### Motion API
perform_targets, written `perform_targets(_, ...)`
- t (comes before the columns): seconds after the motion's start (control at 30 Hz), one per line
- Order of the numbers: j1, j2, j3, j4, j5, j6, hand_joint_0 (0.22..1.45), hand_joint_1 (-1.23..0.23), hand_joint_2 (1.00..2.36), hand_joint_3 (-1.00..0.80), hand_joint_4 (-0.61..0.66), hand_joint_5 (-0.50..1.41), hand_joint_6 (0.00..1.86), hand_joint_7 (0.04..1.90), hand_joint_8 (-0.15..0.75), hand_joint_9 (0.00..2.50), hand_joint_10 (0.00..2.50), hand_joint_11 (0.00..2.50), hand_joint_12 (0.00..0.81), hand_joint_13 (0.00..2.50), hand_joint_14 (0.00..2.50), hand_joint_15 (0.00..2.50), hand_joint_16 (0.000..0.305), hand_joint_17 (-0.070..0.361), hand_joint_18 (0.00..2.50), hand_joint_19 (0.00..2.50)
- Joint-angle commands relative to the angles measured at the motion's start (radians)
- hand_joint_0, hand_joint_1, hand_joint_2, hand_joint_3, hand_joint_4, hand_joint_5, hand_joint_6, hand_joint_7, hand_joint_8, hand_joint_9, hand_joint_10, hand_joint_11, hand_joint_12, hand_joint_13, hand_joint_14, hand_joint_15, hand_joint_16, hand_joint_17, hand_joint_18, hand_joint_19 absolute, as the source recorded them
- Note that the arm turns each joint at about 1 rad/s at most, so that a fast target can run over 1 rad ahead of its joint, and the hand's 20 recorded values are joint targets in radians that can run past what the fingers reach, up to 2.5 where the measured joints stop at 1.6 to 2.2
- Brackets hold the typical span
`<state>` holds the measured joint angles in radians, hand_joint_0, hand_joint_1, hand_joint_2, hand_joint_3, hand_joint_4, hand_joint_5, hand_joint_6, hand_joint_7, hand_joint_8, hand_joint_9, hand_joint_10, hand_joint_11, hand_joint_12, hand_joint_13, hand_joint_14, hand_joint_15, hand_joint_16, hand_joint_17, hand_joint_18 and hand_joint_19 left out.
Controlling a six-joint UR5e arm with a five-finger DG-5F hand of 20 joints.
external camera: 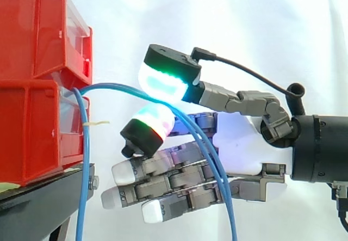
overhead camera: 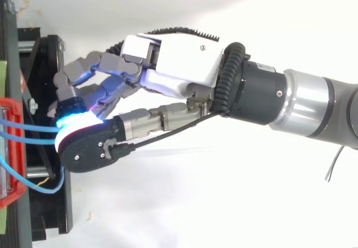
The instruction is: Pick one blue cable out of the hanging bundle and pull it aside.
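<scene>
At left, red bins [external camera: 32, 78] sit stacked on a black stand [external camera: 38, 195]. Two blue cables arc away from them, clear of the strand [external camera: 84, 165] hanging beside the bins, into the hand [external camera: 244, 143]. They are pinched between two glowing pads [external camera: 163, 80], with the other fingers [external camera: 163, 167] half-curled below, holding nothing.

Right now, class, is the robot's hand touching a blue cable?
Touching. In the side view the blue cables pass between two glowing pads of the hand, which pinch them with no gap.
</scene>
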<state>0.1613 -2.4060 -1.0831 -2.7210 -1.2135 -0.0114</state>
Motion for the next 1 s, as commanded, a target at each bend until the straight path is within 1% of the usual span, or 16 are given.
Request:
perform_targets(0.0, 0.000, 0.001, 0.000, -0.002, 0.000, -0.001, 0.64, -0.81, 1.02, -0.32, 0.20, -0.17, 0.89, 1.32, 0.317, 0.78, 0.01, 0.44, 0.379, 0.56, 0.01, 0.21, 0.057, 0.128, 0.73, 0.37)
perform_targets(0.03, -0.002, -0.001, 0.000, -0.003, 0.000, -0.001, 0.66, -0.83, 1.01, -0.38, 0.20, -0.17, 0.88, 1.31, 0.314, 0.78, 0.01, 0.44, 0.377, 0.55, 0.01, 0.21, 0.057, 0.128, 0.73, 0.36)
perform_targets(0.13, -0.006, 0.001, 0.003, -0.005, 0.000, -0.005, 0.69, -0.86, 1.00, -0.50, 0.16, -0.17, 0.88, 1.31, 0.310, 0.77, 0.01, 0.44, 0.378, 0.55, 0.01, 0.19, 0.056, 0.127, 0.73, 0.33)
perform_targets(0.23, -0.009, 0.001, 0.012, -0.005, 0.000, -0.013, 0.70, -0.87, 1.00, -0.50, 0.14, -0.17, 0.88, 1.27, 0.303, 0.77, 0.01, 0.43, 0.376, 0.55, 0.01, 0.18, 0.056, 0.125, 0.73, 0.32)
perform_targets(0.37, -0.011, 0.001, 0.015, -0.005, 0.000, -0.018, 0.68, -0.90, 1.00, -0.50, 0.14, -0.17, 0.88, 1.24, 0.301, 0.78, 0.01, 0.43, 0.373, 0.55, 0.01, 0.17, 0.055, 0.124, 0.73, 0.32)
perform_targets(0.53, -0.016, 0.001, 0.017, -0.009, -0.001, -0.025, 0.57, -0.95, 1.00, -0.50, 0.20, -0.15, 0.88, 1.27, 0.302, 0.80, 0.01, 0.46, 0.371, 0.55, 0.01, 0.17, 0.056, 0.125, 0.74, 0.32)
perform_targets(0.6, -0.019, 0.005, 0.017, -0.013, -0.006, -0.032, 0.52, -0.97, 1.00, -0.50, 0.20, -0.14, 0.88, 1.27, 0.311, 0.82, 0.01, 0.46, 0.382, 0.57, 0.01, 0.17, 0.058, 0.130, 0.75, 0.31)
perform_targets(0.77, -0.026, 0.024, 0.017, -0.039, -0.023, -0.053, 0.44, -0.99, 1.00, -0.50, 0.20, -0.14, 0.88, 1.24, 0.328, 0.83, 0.01, 0.46, 0.403, 0.58, 0.01, 0.18, 0.062, 0.140, 0.78, 0.31)
perform_targets(0.8, -0.028, 0.028, 0.015, -0.045, -0.024, -0.058, 0.39, -0.94, 1.00, -0.50, 0.21, -0.14, 0.89, 1.22, 0.352, 0.83, 0.01, 0.46, 0.425, 0.58, 0.01, 0.18, 0.068, 0.152, 0.79, 0.30)
perform_targets(0.83, -0.029, 0.030, 0.017, -0.049, -0.026, -0.061, 0.37, -0.92, 1.00, -0.50, 0.21, -0.14, 0.89, 1.20, 0.356, 0.84, 0.01, 0.45, 0.434, 0.58, 0.01, 0.18, 0.069, 0.156, 0.81, 0.30)
perform_targets(0.87, -0.031, 0.036, 0.015, -0.063, -0.027, -0.068, 0.34, -0.80, 1.00, -0.50, 0.21, -0.14, 0.89, 1.18, 0.378, 0.85, 0.01, 0.45, 0.453, 0.59, 0.01, 0.19, 0.073, 0.165, 0.83, 0.30)
perform_targets(0.9, -0.032, 0.042, 0.015, -0.074, -0.027, -0.073, 0.34, -0.72, 1.00, -0.50, 0.21, -0.14, 0.88, 1.19, 0.388, 0.85, 0.01, 0.45, 0.460, 0.60, 0.01, 0.19, 0.075, 0.169, 0.84, 0.31)
perform_targets(0.93, -0.032, 0.042, 0.017, -0.079, -0.027, -0.074, 0.33, -0.70, 1.00, -0.50, 0.21, -0.14, 0.88, 1.17, 0.388, 0.86, 0.01, 0.44, 0.466, 0.60, 0.01, 0.19, 0.076, 0.171, 0.84, 0.32)
perform_targets(0.97, -0.032, 0.042, 0.015, -0.082, -0.027, -0.074, 0.35, -0.56, 1.00, -0.50, 0.20, -0.13, 0.88, 1.16, 0.390, 0.87, 0.01, 0.43, 0.466, 0.60, 0.01, 0.20, 0.076, 0.171, 0.84, 0.34)
